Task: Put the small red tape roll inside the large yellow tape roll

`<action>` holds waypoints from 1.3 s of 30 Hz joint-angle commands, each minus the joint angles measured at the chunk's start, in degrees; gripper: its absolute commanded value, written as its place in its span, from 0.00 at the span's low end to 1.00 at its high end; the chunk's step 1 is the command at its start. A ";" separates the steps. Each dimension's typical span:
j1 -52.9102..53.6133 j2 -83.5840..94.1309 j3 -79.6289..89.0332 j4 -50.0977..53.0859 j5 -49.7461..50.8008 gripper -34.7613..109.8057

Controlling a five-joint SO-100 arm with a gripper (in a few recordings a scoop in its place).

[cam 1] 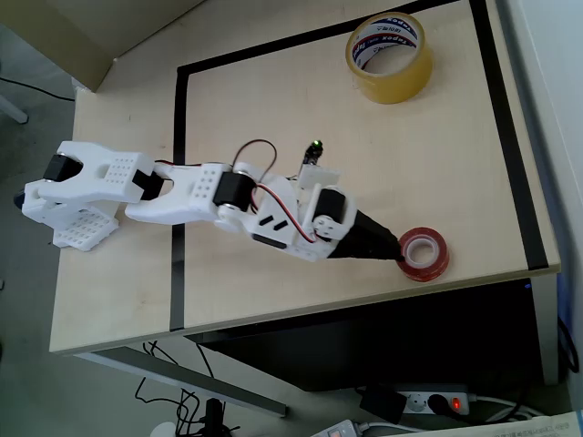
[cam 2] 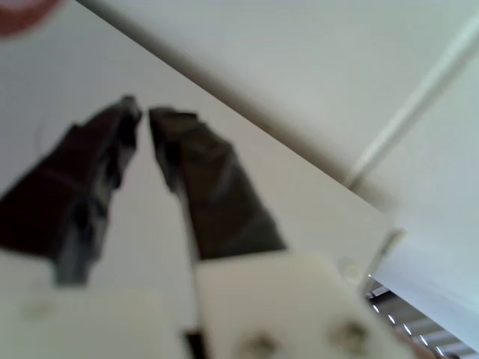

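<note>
The small red tape roll (cam 1: 425,253) lies flat near the table's front right edge in the overhead view; in the wrist view it is a red blur at the top left corner (cam 2: 21,13). My gripper (cam 1: 397,256) points right, with its dark tip at the roll's left rim. In the wrist view the gripper (cam 2: 144,116) has its two dark fingers almost together, with a thin gap and nothing between them. The large yellow tape roll (cam 1: 390,56) stands at the far right of the table, well away from the arm.
A black tape line (cam 1: 178,182) frames the work area on the light wooden table (cam 1: 273,91). The table's front edge (cam 1: 474,278) runs just below the red roll. A power strip (cam 1: 433,401) and cables lie on the floor below.
</note>
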 commanded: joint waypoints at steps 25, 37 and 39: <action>-1.76 -1.58 3.60 -4.83 0.62 0.24; -2.81 -1.05 -4.04 17.49 0.97 0.25; -2.72 -1.05 -5.54 21.01 0.97 0.25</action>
